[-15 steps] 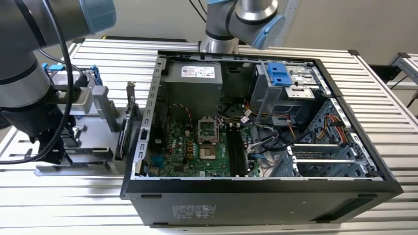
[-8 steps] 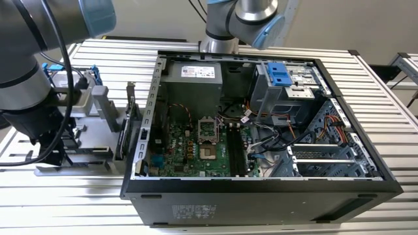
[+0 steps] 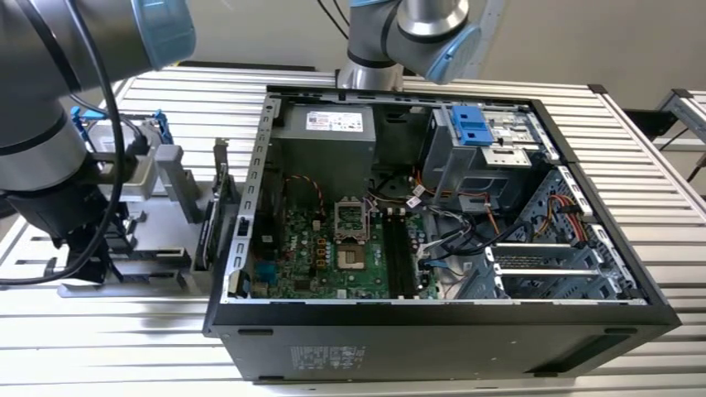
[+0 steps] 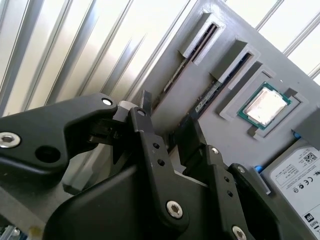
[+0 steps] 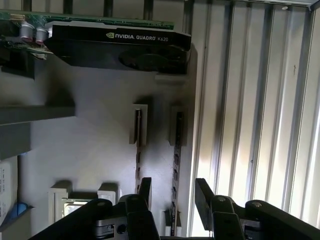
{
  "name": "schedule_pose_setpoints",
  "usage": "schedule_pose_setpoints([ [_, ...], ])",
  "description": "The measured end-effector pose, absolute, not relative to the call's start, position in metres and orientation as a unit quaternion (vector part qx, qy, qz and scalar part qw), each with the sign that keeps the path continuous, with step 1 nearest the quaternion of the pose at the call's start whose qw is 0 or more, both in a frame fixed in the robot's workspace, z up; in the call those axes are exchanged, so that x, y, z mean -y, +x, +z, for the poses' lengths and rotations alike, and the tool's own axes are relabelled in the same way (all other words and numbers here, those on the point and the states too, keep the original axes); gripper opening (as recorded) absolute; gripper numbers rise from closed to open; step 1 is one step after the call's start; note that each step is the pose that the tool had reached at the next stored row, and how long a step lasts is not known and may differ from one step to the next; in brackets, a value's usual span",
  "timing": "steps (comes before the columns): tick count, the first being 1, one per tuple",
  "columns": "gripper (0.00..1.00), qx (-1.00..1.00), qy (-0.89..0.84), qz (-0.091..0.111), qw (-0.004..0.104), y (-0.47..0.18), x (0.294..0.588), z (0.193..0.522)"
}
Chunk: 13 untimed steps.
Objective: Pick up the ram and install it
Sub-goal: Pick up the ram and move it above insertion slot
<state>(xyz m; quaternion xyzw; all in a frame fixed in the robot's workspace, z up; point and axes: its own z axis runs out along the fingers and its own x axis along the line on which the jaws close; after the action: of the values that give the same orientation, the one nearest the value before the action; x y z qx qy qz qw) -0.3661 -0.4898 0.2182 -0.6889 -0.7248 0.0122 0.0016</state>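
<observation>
Gripper (image 5: 173,192) is down low over the grey holder (image 5: 90,150), fingers (image 5: 202,192) apart. The ram (image 5: 176,150) stands on edge in its slot, running right between them. There's daylight on both sides of the stick, so nothing is clamped. The second wrist view tells the same story: gripper (image 4: 169,114) wide, ram (image 4: 206,96) threading into the gap.

Just beside it, outside the fingers, a second ram stick (image 5: 138,145) sits in the neighbouring slot. Further ahead of the gripper lies the graphics card (image 5: 120,42), and off to the far side of the ram are the processor (image 4: 264,106) and the hard drive (image 4: 295,172). The slatted bench (image 5: 250,100) carries the whole lot.

This reads as the pick-up step, with the grasp lined up but not made. Closing looks to call for square contact on the stick's flat faces, clear of the neighbour, then a straight pull out of the slot.

Installation hasn't begun. In the exterior view the open computer case (image 3: 441,331) sits well away from the gripper, its memory slots (image 3: 399,256) bare.
</observation>
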Motion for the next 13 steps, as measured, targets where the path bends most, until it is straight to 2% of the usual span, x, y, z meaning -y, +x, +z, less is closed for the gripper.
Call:
schedule_pose_setpoints([
  [13,1.0,0.725,-0.689,0.012,0.002,-0.3688,0.4906,0.2089],
])
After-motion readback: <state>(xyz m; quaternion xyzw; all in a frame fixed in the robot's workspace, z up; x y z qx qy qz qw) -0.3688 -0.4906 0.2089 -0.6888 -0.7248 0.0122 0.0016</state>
